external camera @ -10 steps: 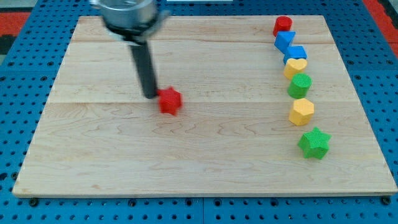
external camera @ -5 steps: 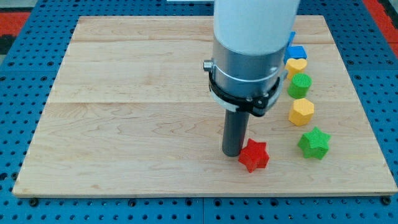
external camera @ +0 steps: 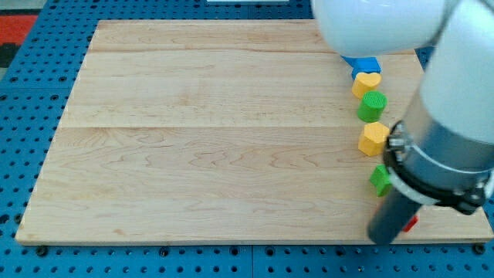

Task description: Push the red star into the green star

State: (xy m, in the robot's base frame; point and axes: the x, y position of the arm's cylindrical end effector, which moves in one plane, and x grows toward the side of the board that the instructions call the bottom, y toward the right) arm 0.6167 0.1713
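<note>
blue pegboard [external camera: 31,116] surrounds the wooden board [external camera: 208,139], which is laid flat and fills most of the view. places below are given relative to the green star [external camera: 379,179], of which only a small part is seen near the board's right edge, the rest being hidden behind the arm [external camera: 448,147].

the arm's white and grey body is seen covering the view's right side, from above the green star down to below it. no pincer is fitted, so no open or closed state can be told; the arm ends in a dark rod, and my tip [external camera: 383,236] is seen below the green star, near the board's bottom edge.

the red star [external camera: 411,223] is almost wholly hidden: only a small red sliver is seen just to the right of the rod, below and slightly right of the green star. whether the red star touches the green star cannot be told, since the rod and the arm's collar stand in front of the space between them.

above the green star a column of blocks is seen: a yellow block [external camera: 374,138] nearest to it, then a green block [external camera: 373,105], then a yellow heart-like block [external camera: 366,83], then a blue block [external camera: 364,64] partly covered by the arm's white body at the view's top.
</note>
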